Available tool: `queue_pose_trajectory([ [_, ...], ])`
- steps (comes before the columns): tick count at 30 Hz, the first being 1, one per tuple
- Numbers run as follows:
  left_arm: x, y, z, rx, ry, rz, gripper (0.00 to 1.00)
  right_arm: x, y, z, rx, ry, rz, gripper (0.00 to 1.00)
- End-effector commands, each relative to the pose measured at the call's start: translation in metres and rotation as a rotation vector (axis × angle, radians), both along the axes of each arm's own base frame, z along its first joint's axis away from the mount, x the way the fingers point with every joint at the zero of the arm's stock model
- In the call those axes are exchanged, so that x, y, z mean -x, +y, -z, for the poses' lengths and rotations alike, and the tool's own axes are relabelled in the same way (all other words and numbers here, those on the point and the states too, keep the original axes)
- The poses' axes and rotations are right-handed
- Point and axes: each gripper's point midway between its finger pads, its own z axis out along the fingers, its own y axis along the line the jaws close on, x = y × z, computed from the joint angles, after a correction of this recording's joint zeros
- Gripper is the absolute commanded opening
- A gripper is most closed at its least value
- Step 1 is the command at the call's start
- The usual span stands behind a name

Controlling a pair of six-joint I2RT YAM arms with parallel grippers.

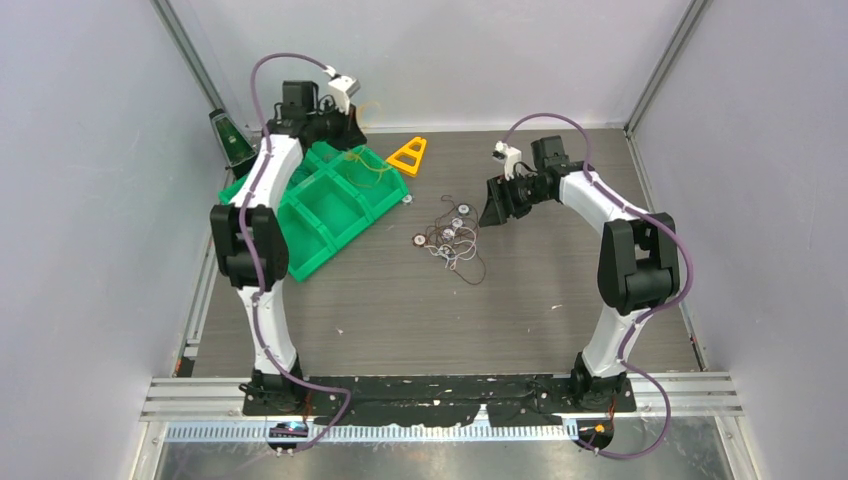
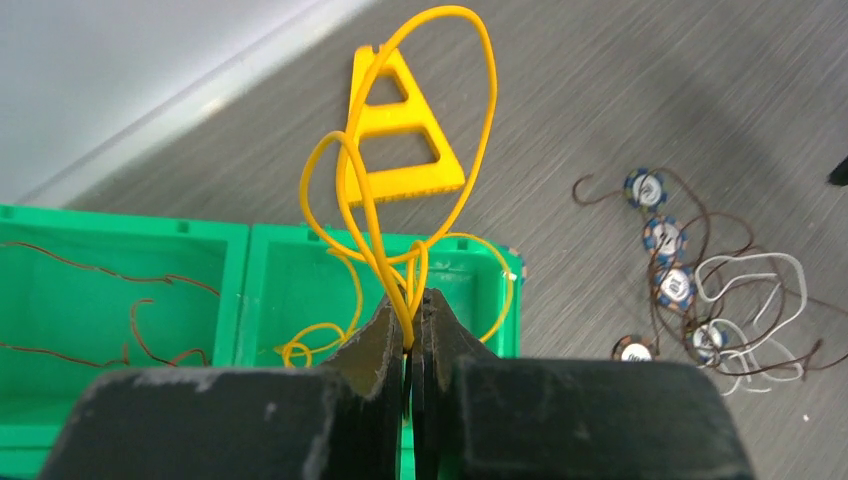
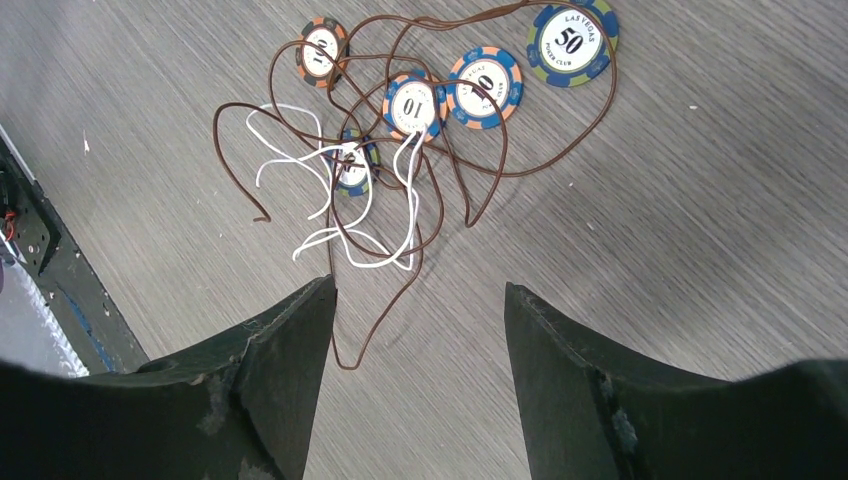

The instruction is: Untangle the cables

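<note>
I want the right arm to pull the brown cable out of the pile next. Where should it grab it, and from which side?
Probably the narrow loop end of the brown cable that reaches out of the pile toward the open right gripper. It lies alone on bare table, clear of the white cable and the poker chips. Come straight down, fingers straddling the strand.

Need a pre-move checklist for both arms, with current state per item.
1. Left tool shut on yellow wire: ok.
2. Yellow wire apart from the pile on the table: ok.
3. Yellow wire's low loops inside the bin: ok, right compartment.
4. Right tool open, nothing between its jaws: ok.
5. Brown wire and white wire separated: not ok, they cross among the chips.
6. Which strand lies on top at the crossings: cannot tell.
</note>
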Motion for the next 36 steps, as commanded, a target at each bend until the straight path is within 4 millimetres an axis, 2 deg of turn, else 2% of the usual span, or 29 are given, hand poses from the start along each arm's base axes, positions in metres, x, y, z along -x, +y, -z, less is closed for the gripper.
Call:
queue_pose_trajectory([
  [1, 0.003, -0.002, 0.038, -0.100, 0.110, 0.037, 0.00, -0.007, -0.002, -0.016, -0.010, -0.044, -0.020, 0.68],
  [3, 0.001, 0.000, 0.060, -0.131, 0.167, 0.026, 0.00, -0.008, -0.004, -0.015, -0.007, -0.040, -0.018, 0.68],
  [6, -0.005, 0.009, 0.076, -0.205, 0.224, 0.007, 0.00, -0.007, -0.007, -0.014, -0.004, -0.033, -0.016, 0.68],
  [11, 0.005, 0.025, 0.104, -0.365, 0.278, 0.039, 0.00, -0.009, -0.008, -0.013, -0.004, -0.030, -0.013, 0.68],
  [15, 0.011, 0.033, 0.116, -0.446, 0.275, 0.059, 0.01, -0.010, -0.007, -0.012, -0.008, -0.021, -0.017, 0.69],
  [17, 0.011, 0.037, 0.114, -0.474, 0.261, 0.061, 0.02, -0.011, -0.007, -0.012, -0.006, -0.017, -0.021, 0.69],
  [18, 0.011, 0.039, 0.111, -0.493, 0.252, 0.067, 0.04, -0.011, -0.007, -0.012, -0.006, -0.018, -0.021, 0.69],
  [19, 0.011, 0.040, 0.109, -0.512, 0.236, 0.077, 0.10, -0.012, -0.008, -0.013, -0.006, -0.021, -0.020, 0.69],
  [22, 0.011, 0.041, 0.095, -0.541, 0.188, 0.094, 0.41, -0.013, -0.007, -0.014, -0.008, -0.021, -0.023, 0.69],
  [24, 0.011, 0.036, 0.078, -0.521, 0.149, 0.108, 0.52, -0.013, -0.006, -0.016, -0.013, -0.022, -0.025, 0.69],
  [26, 0.012, 0.031, 0.061, -0.498, 0.113, 0.112, 0.61, -0.014, -0.005, -0.017, -0.016, -0.022, -0.023, 0.69],
  [29, 0.017, 0.022, 0.037, -0.454, 0.077, 0.123, 0.67, -0.014, -0.005, -0.018, -0.019, -0.023, -0.024, 0.69],
  [31, 0.024, 0.014, 0.021, -0.413, 0.060, 0.138, 0.78, -0.015, -0.003, -0.019, -0.020, -0.022, -0.026, 0.69],
  [33, 0.033, 0.007, 0.005, -0.366, 0.045, 0.156, 0.90, -0.015, 0.000, -0.019, -0.017, -0.023, -0.027, 0.70],
  [34, 0.040, 0.002, -0.010, -0.331, 0.022, 0.170, 0.96, -0.015, 0.004, -0.017, -0.006, -0.023, -0.031, 0.71],
  [36, 0.053, -0.007, -0.023, -0.265, 0.001, 0.180, 0.99, -0.013, 0.012, -0.012, 0.022, -0.016, -0.049, 0.73],
])
